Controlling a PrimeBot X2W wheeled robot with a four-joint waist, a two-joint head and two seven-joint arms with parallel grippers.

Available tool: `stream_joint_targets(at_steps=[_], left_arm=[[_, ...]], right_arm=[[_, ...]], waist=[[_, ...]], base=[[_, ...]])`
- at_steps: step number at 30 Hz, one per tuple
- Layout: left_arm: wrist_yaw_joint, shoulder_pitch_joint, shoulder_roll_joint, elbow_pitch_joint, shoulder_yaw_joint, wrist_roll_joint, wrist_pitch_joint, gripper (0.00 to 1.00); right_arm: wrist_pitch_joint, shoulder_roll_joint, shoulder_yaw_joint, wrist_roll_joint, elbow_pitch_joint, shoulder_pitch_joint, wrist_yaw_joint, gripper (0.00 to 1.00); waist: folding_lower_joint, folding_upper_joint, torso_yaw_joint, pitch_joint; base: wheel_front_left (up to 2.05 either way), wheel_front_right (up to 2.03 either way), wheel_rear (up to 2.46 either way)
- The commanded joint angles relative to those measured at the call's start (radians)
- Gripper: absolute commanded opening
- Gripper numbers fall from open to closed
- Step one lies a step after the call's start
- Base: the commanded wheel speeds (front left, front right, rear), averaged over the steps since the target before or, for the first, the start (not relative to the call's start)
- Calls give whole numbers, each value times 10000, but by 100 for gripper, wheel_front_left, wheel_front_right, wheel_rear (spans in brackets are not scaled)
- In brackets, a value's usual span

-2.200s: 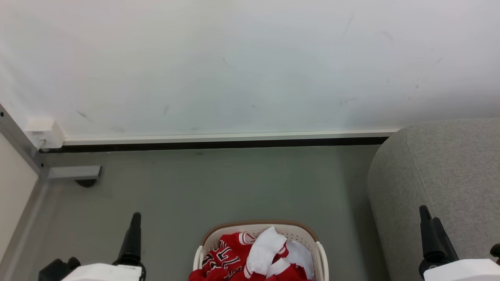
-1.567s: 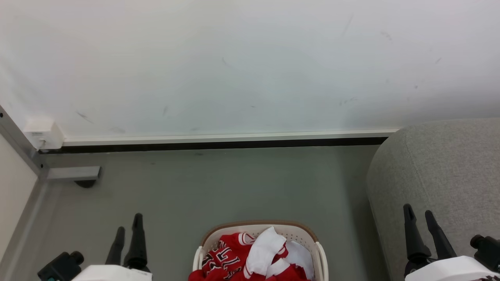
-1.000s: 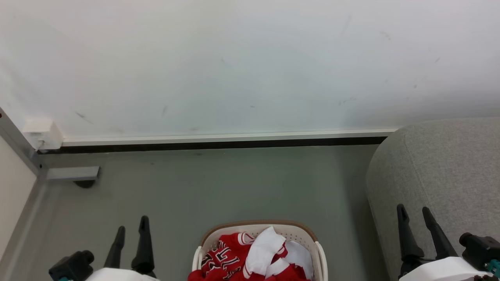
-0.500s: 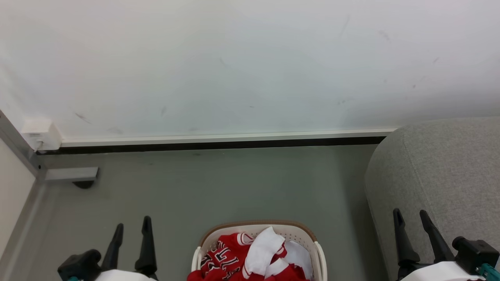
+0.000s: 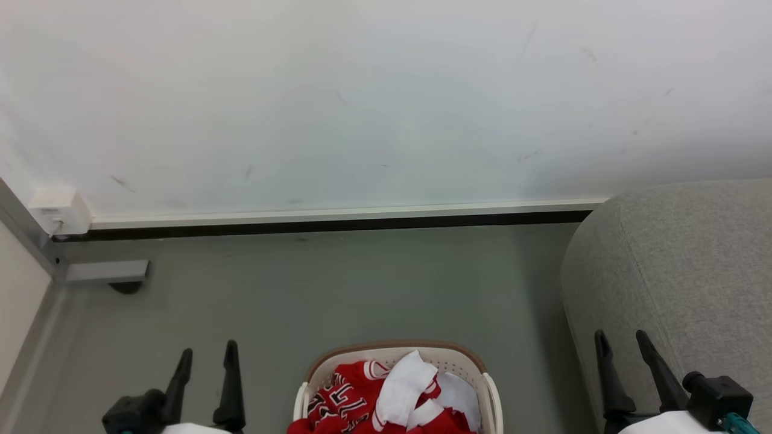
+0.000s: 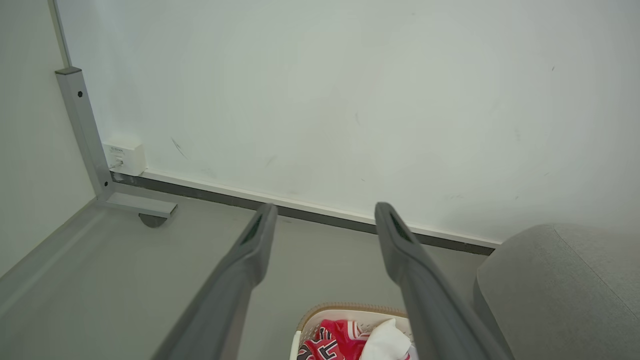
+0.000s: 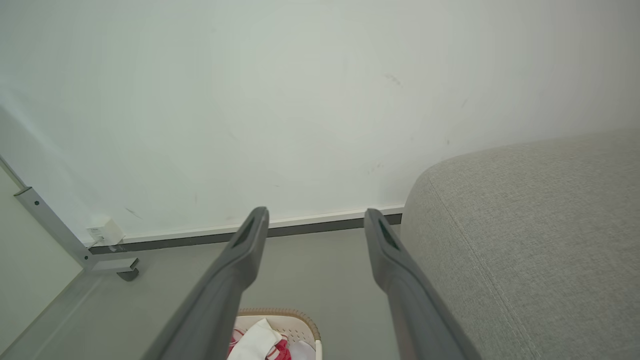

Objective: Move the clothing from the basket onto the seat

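Turned since earlier, your left pincer [image 5: 208, 349] and right pincer [image 5: 620, 334] flank the cream plastic basket [image 5: 395, 346]; pinch the red-and-white jersey clothing [image 5: 344, 398] deep.

The basket [image 5: 395, 348], small, oval, cream-white plastic with rows of small holes and a brown rim, stood upright on the floor at 6 o'clock in the head view, cut off by the lower edge. The clothing [image 5: 338, 399] lay crumpled inside it, red lettered jersey toward 9 o'clock and white folds toward 3 o'clock. The seat [image 5: 693, 265], large, grey and woven with a rounded corner and a seam, sat at 4 o'clock, near the basket but apart.
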Motion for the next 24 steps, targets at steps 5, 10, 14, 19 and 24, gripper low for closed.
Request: stream_joint_targets(at_steps=[5, 10, 14, 19, 24], left_arm=[[-73, 57, 84, 120, 6, 545, -200, 100], [-85, 64, 86, 202, -36, 830, -298, 100], [-117, 38, 87, 256, -122, 1008, -365, 100], [-121, 55, 89, 338, -217, 1287, -454, 100], [-114, 102, 89, 432, -229, 1547, -540, 100]], right_arm=[[-187, 13, 241, -301, 27, -142, -17, 100], [-279, -11, 372, -532, 46, -172, -18, 100], [-361, -20, 411, -657, 62, -174, -19, 100], [-450, -58, 484, -872, 123, -170, -20, 100], [-535, -56, 549, -1063, 154, -186, -21, 100]], waist=[[0, 0, -34, -16], [0, 0, -52, -26], [0, 0, -48, -21], [0, 0, -52, -28], [0, 0, -88, -44]], base=[[0, 0, 0], [0, 0, 0], [0, 0, 0], [0, 0, 0], [0, 0, 0]])
